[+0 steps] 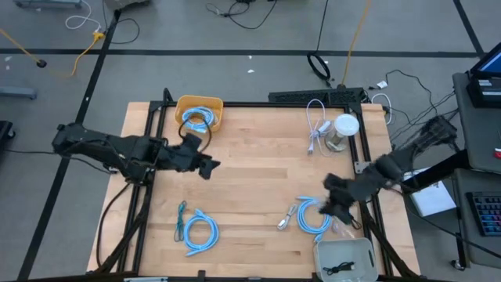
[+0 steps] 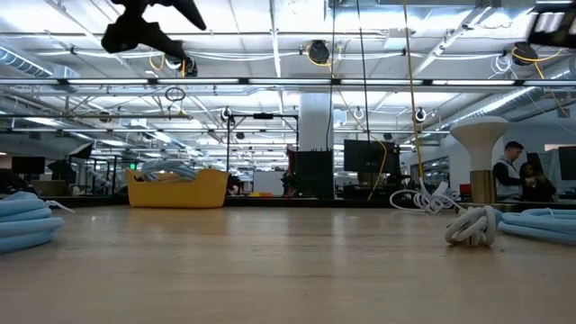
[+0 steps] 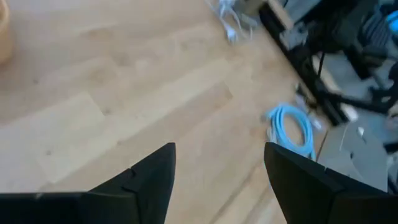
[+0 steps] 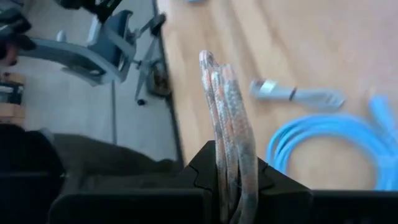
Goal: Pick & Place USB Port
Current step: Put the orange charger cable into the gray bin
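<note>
Wooden table (image 1: pixel 258 180): pale planks in a black frame, standing on a grey floor crossed by dark tape lines and loose cords.
Left gripper (image 1: pixel 210 165): hung above the bare left-centre boards, fingers (image 3: pixel 152 177) spread apart with nothing between them.
Right gripper (image 1: pixel 339 205): held in the air near the table's right edge, clamped tight on a looped braided cable (image 4: pixel 227 118) that stood up from between its fingers.
Blue cable coils: one (image 1: pixel 311 215) lay just beside the right gripper, another (image 1: pixel 200 231) near the front left.
Grey USB cable (image 1: pixel 286 217): lay on the boards touching the right-hand blue coil.
Yellow bin (image 1: pixel 200 113): stood at the back left edge, holding a blue coil.
White cable (image 1: pixel 316 125): lay at the back right, beside a round white-topped object (image 1: pixel 343 131).
Grey tray (image 1: pixel 344 257): sat at the front right corner with a small dark item inside.
Room: an open hall with ceiling rails and strip lights; a person (image 2: pixel 511 171) stood far off at the right.
</note>
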Tool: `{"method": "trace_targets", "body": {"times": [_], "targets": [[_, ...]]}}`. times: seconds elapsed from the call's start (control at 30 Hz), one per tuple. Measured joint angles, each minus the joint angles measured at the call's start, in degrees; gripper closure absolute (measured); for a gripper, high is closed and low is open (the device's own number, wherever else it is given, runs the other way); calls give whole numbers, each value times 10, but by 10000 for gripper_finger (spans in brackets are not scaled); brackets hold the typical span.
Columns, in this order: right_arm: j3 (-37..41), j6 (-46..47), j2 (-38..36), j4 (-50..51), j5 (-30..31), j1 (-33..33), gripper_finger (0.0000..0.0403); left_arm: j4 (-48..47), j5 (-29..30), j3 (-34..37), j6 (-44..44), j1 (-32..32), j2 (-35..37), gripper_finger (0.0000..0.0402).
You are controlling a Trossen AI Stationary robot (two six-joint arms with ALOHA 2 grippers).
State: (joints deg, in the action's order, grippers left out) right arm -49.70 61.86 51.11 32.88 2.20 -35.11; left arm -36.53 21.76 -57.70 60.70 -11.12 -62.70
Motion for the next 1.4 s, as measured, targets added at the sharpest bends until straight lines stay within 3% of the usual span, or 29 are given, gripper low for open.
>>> {"method": "trace_targets", "body": {"times": [0.17,0.43,0.67,0.97,1.17,1.4], "targets": [[0,86,29,5,70,-139,387,1,7,0,20,-47,-20,158],[0,127,186,52,37,-241,387,-8,8,0,47,-88,-37,158],[-36,120,274,37,7,-270,387,-14,8,0,61,-96,-37,158],[-70,83,288,42,7,-272,383,-14,8,0,63,-95,-37,158],[-71,83,288,-21,7,-270,344,-14,10,0,64,-95,-37,158],[-71,103,288,-22,8,-266,279,-14,13,0,66,-95,-37,158]]}}
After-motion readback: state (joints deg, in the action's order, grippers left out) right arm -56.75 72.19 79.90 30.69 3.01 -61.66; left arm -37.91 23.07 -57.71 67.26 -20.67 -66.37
